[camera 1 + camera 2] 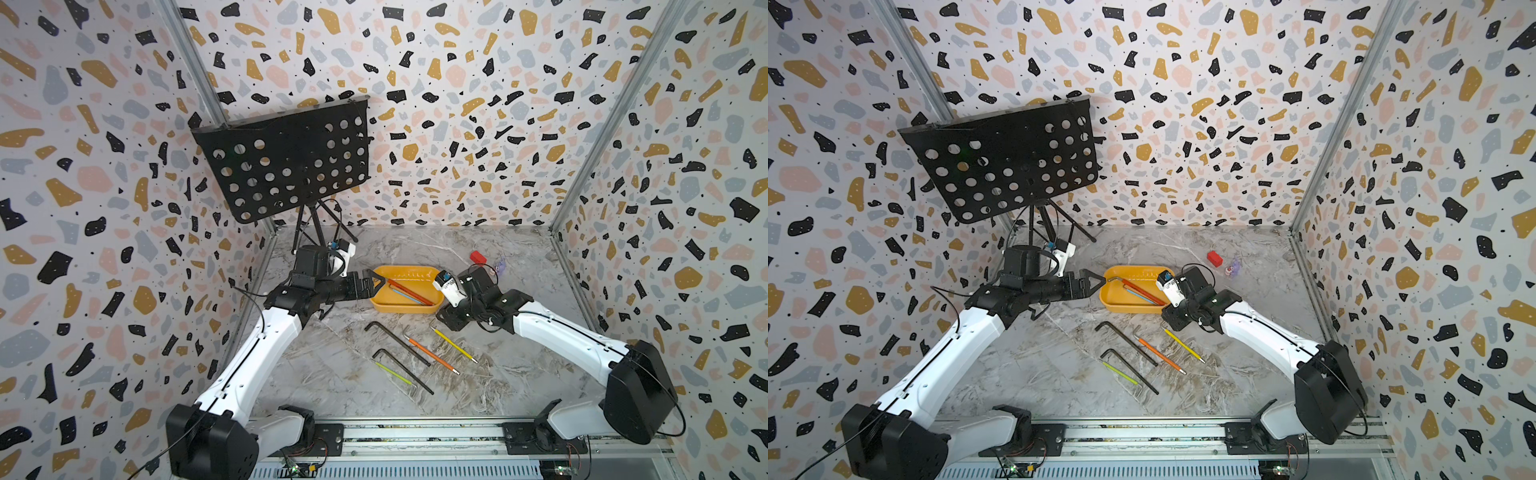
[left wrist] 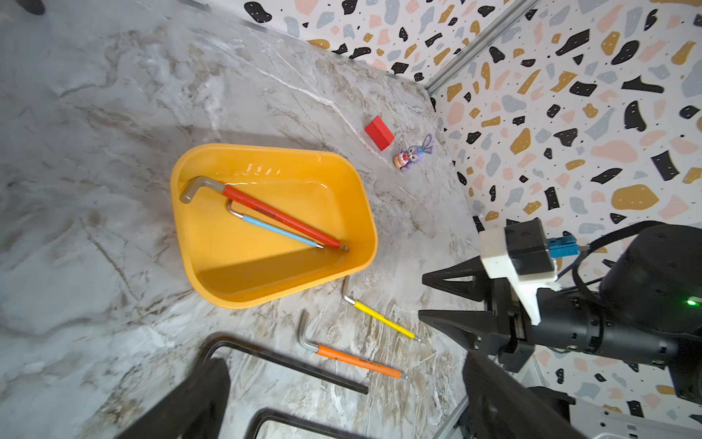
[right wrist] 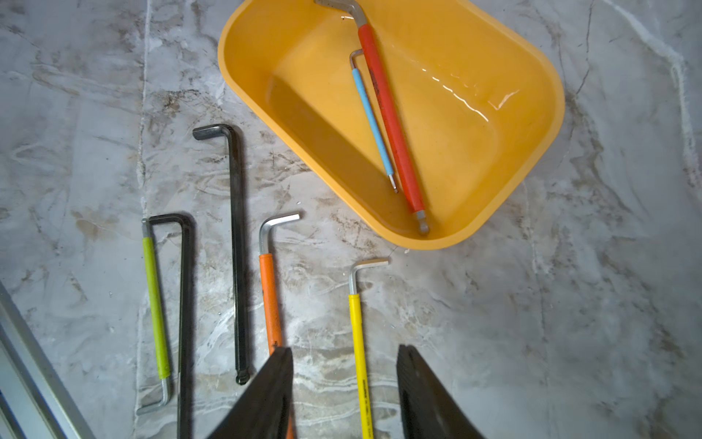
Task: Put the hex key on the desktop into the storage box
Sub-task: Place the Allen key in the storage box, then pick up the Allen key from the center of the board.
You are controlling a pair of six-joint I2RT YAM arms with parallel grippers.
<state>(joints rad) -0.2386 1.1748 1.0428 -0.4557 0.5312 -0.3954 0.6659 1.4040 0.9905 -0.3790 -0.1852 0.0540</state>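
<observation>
- Nearest on the desktop (image 1: 332, 374) lie the green hex key (image 1: 393, 372), two black hex keys (image 1: 399, 344), orange hex key (image 1: 432, 355) and yellow hex key (image 1: 455, 345).
- Right gripper (image 3: 343, 347) — jaws apart, straddling the yellow key, gripping nothing.
- Storage box (image 1: 405, 309) holds the red hex key (image 2: 281, 216) and blue hex key (image 2: 277, 230).
- Left gripper (image 1: 378, 283) — wide, empty, at the box's left rim.

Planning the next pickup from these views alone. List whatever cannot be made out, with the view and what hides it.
- Right wrist view: orange hex key's long-arm tip, past the frame edge; yellow hex key's tip, past the frame edge.
- Left wrist view: black hex key's short arm, behind the left gripper's blurred finger.
- Left wrist view: embossed marks on the storage box wall, too small to read.
</observation>
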